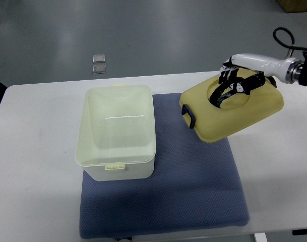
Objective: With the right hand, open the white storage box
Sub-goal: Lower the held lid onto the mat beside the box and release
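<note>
A white robot arm [261,62] enters from the right edge of the picture, high up, and reaches leftward with its wrist nearly level. At its end the right robot hand [235,80], with black fingers [228,76], curls down around the black handle [225,95] in the middle of a pale yellow lid [244,113], gripping it. The lid is tilted, its far right side raised higher and its near left corner dipping toward the blue mat [193,181]; a small black latch [188,116] shows on that lower left edge, below and to the left of the robot hand. The lid is clear of the box, hanging over the right part of the mat and the table [37,191]. The white storage box [118,133] stands well to the left of the robot hand and slightly nearer the camera, on the left part of the mat. It is uncovered, so its pale, empty-looking interior faces up, with a small clasp [115,166] on its near rim and another tab [119,85] on its far rim. The box and the robot hand are well apart, with a strip of bare mat between the box and the lid. Beyond the table, far to the left of the robot hand, two small square floor plates [99,63] lie on the grey floor [168,30]. No left arm is visible.
</note>
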Robot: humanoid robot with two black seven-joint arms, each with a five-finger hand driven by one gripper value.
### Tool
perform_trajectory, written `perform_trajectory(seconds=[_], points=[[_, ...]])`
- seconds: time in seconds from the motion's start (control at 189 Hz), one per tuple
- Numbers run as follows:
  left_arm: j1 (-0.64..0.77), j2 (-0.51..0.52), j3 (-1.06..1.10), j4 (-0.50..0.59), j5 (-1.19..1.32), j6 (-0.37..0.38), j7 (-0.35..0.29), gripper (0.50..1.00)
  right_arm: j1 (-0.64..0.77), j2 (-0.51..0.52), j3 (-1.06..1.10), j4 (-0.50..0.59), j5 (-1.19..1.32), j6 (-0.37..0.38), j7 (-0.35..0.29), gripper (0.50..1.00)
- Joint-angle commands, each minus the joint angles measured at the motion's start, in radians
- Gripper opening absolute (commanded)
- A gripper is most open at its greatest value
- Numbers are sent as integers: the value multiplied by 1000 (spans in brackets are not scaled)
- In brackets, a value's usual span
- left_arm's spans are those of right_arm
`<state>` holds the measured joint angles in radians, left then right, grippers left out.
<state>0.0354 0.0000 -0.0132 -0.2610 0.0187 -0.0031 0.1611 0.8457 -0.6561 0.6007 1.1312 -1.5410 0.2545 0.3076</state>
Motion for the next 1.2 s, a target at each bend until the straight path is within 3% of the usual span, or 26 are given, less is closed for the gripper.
perform_trajectory(seconds=[0.0, 0.312, 0.624, 0.63, 0.635, 0.64, 0.646, 0.651, 0.656, 0.661, 0.667, 0.672, 0.683, 0.968, 1.196], points=[[0, 0, -2, 0, 0, 0, -2, 1000, -13, 79, -28, -1, -8, -38, -4, 500], [0, 0, -4, 0, -2, 0, -2, 1000, -25, 250, -127, -41, -19, -126, -10, 500], [0, 0, -2, 0, 0, 0, 0, 1000, -51, 282, -125, -82, -19, -133, -10, 500], [0, 0, -2, 0, 0, 0, 0, 1000, -51, 282, -125, -82, -19, -133, -10, 579], [0, 0, -2, 0, 0, 0, 0, 1000, -51, 282, -125, -82, -19, -133, -10, 580], [0, 0, -2, 0, 0, 0, 0, 1000, -51, 282, -124, -83, -19, -133, -10, 675], [0, 0, -2, 0, 0, 0, 0, 1000, -51, 282, -124, -84, -19, -133, -10, 676], [0, 0, -2, 0, 0, 0, 0, 1000, -51, 282, -124, -84, -18, -133, -10, 777], [0, 0, -2, 0, 0, 0, 0, 1000, -51, 282, -124, -84, -18, -133, -10, 778], [0, 0, -2, 0, -2, 0, 0, 1000, -51, 282, -124, -84, -18, -133, -10, 849], [0, 0, -2, 0, -2, 0, 0, 1000, -51, 282, -124, -84, -18, -133, -10, 850], [0, 0, -2, 0, 0, 0, 0, 1000, -51, 282, -124, -85, -18, -133, -10, 917], [1, 0, -2, 0, -2, 0, 0, 1000, -51, 282, -124, -85, -18, -132, -10, 934], [0, 0, -1, 0, 0, 0, 0, 1000, -42, 257, -137, -82, -16, -67, -9, 934], [0, 0, -2, 3, -2, 0, 0, 1000, -4, 151, -133, -33, -7, 11, -9, 934]])
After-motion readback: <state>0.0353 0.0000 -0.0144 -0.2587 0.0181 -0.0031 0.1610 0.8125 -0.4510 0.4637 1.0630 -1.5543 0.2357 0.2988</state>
